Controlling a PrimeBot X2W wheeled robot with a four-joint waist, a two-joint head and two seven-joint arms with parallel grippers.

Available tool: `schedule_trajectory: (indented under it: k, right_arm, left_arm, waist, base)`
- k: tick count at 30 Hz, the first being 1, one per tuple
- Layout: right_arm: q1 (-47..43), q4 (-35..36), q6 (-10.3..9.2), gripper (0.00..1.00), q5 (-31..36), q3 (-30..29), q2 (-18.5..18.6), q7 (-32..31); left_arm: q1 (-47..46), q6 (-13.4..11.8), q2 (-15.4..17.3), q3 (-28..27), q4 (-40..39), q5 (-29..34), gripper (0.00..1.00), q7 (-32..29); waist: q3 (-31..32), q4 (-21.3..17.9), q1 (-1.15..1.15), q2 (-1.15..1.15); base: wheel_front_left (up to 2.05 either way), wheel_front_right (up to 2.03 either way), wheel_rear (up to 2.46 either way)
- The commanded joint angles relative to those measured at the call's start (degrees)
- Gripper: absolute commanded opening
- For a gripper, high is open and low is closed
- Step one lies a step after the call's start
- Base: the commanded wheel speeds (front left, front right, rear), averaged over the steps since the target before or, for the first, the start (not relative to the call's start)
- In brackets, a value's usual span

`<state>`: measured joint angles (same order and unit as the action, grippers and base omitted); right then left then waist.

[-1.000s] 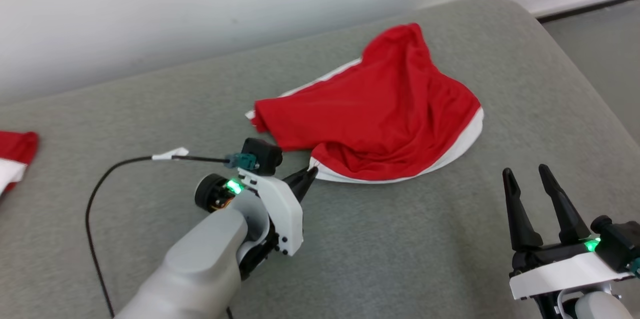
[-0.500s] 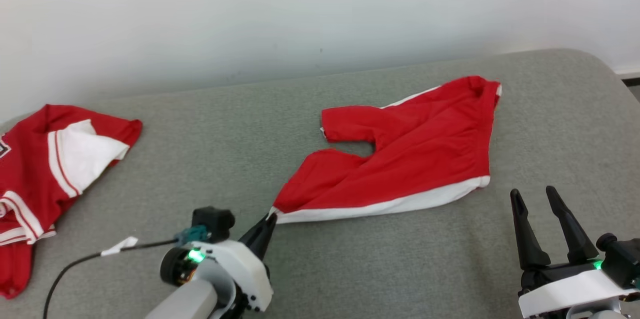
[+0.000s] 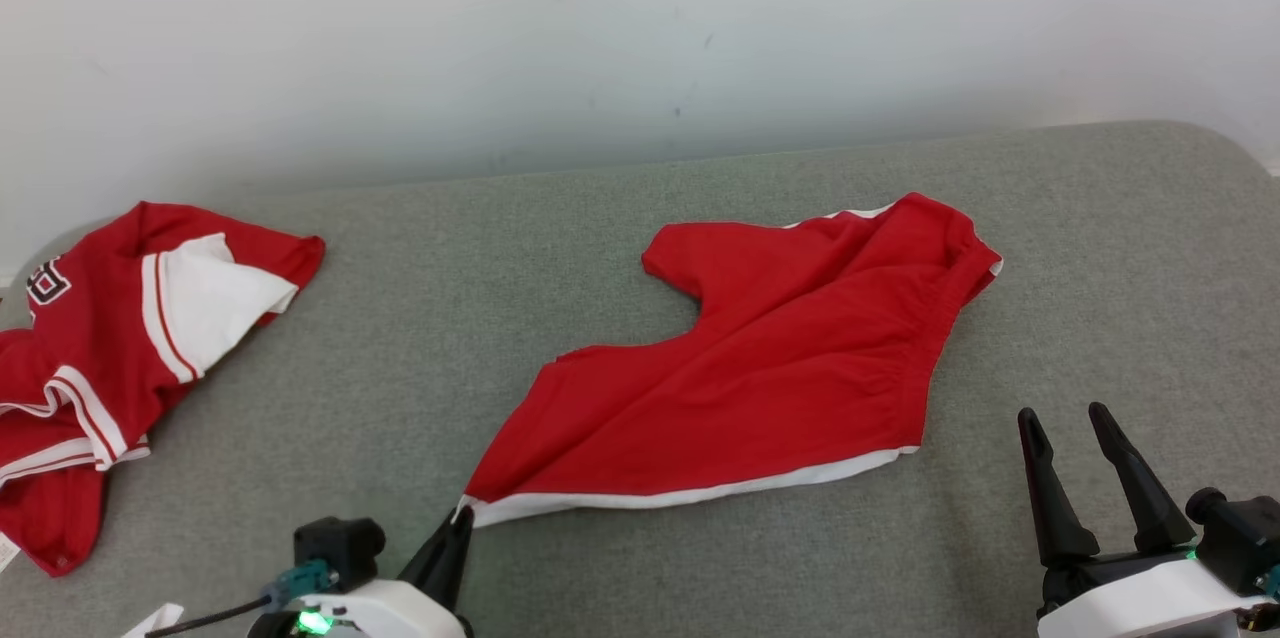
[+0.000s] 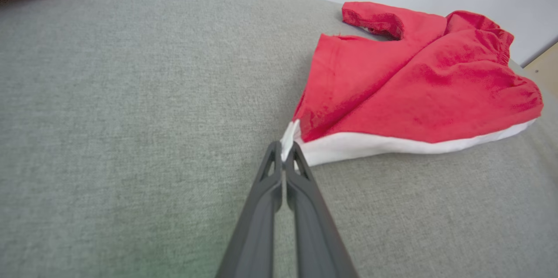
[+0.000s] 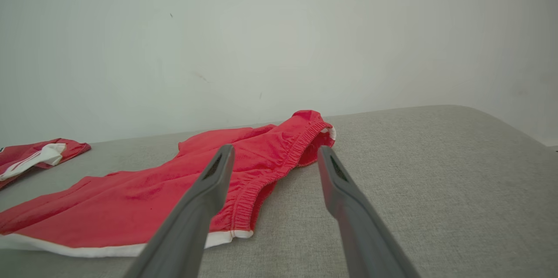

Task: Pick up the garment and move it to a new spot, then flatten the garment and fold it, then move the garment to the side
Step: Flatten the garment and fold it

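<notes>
"Nearest the camera, at seven o'clock in the head view, what is the left gripper (image 3: 462,518) doing?"

"Its two dark fingers (image 4: 263,208) are pinched together on the white-hemmed corner of the red garment (image 3: 760,388). The left wrist view shows the cloth caught right between the tips."

"And at five o'clock?"

"The right gripper (image 3: 1062,410), fingers spread apart and holding nothing. It stands near the garment's right corner, apart from it."

"Where does the garment lie?"

"On the grey cushion (image 3: 420,318), mid-frame. It stretches from the pinched corner at seven o'clock up to its gathered waistband at two o'clock, with a white band along the near edge and one leg reaching toward eleven o'clock."

"Anything farther out?"

"A second garment, a red-and-white jersey (image 3: 110,338), is crumpled at nine o'clock — well apart from the first. Behind the cushion, at twelve, stands a pale wall (image 3: 600,38)."
</notes>
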<state>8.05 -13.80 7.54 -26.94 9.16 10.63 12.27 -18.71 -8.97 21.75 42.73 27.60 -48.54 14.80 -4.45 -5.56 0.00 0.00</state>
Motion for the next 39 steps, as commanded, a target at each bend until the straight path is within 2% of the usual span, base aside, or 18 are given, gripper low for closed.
schedule_trajectory:
  k: [1, 2, 3, 4, 8, 11, 15, 22, 29, 34, 39]
  right_arm:
    - [-0.68, 0.26, -0.11, 1.0, 0.5, -0.02, 0.1, -0.03]
    - [-0.83, 0.3, -0.11, 1.0, 0.52, 0.11, 0.08, -0.26]
    - [-0.88, 0.3, -0.11, 1.0, 0.53, 0.26, 0.07, -0.43]
    - [-0.83, 0.34, -0.11, 1.0, 0.59, 0.46, 0.06, -0.48]
    - [-0.7, 0.58, -0.11, 1.0, 0.8, 1.18, -0.05, -1.0]
    - [-1.11, 0.66, -0.11, 1.0, 0.89, 1.63, 0.04, -0.93]
    - [-1.49, 1.25, -0.11, 1.0, 1.01, 2.35, 0.2, -0.53]
    - [-2.76, 2.7, -0.11, 1.0, -1.13, 4.31, 1.41, 1.23]
    - [-4.07, 2.8, -0.11, 1.0, -0.53, 5.63, 2.42, 2.91]
    - [-4.36, 3.17, -0.11, 1.0, 0.31, 5.36, 1.6, 2.96]
    - [-4.35, 3.06, -0.11, 1.0, 1.59, 4.75, 1.14, 2.96]
  left_arm:
    - [0.85, -0.22, 0.36, -0.12, -0.18, -0.81, 0.0, 0.33]
    - [1.35, -0.47, 0.61, -0.23, -0.75, -0.95, 0.28, 0.33]
    - [1.69, -0.69, 0.78, -0.28, -1.15, -1.01, 0.69, 0.34]
    - [1.97, -0.9, 0.85, -0.27, -1.48, -1.04, 1.0, 0.33]
    - [2.73, -1.64, 1.07, -1.33, -3.25, -0.77, 1.0, 0.31]
    - [3.44, -2.88, 1.21, -4.92, -6.14, 0.91, 1.0, 0.41]
    - [6.15, -4.27, 0.53, -11.31, -11.54, 5.75, 1.0, 0.37]
    - [12.6, -3.84, -2.34, -22.0, -20.14, 16.3, 1.0, 0.39]
    - [18.95, -1.06, -8.78, -32.78, -24.97, 25.22, 1.0, 0.39]
    - [21.92, 3.13, -13.2, -38.27, -23.26, 29.92, 1.0, 0.39]
    - [22.67, 7.36, -16.11, -42.13, -21.6, 33.88, 1.0, 0.39]
  waist:
    - [0.14, 0.1, 0.0, 0.0]
    - [0.23, 0.15, 0.0, 0.0]
    - [0.3, 0.16, 0.0, 0.0]
    - [0.37, 0.15, 0.0, 0.0]
    - [0.82, -0.01, 0.0, 0.0]
    - [1.49, -0.09, 0.0, 0.0]
    - [2.48, -0.26, 0.0, 0.0]
    - [3.98, -0.61, 0.0, 0.0]
    - [4.63, -0.63, 0.0, 0.0]
    - [4.98, -0.73, 0.0, 0.0]
    - [5.04, -0.63, 0.0, 0.0]
  base:
    - [0.0, 0.0, 0.0]
    - [0.0, 0.0, 0.0]
    - [0.0, 0.0, 0.0]
    - [0.0, 0.0, 0.0]
    - [0.0, 0.0, 0.0]
    - [0.0, 0.0, 0.0]
    - [0.0, 0.0, 0.0]
    - [0.0, 0.0, 0.0]
    - [0.0, 0.0, 0.0]
    - [0.0, 0.0, 0.0]
    - [0.0, 0.0, 0.0]
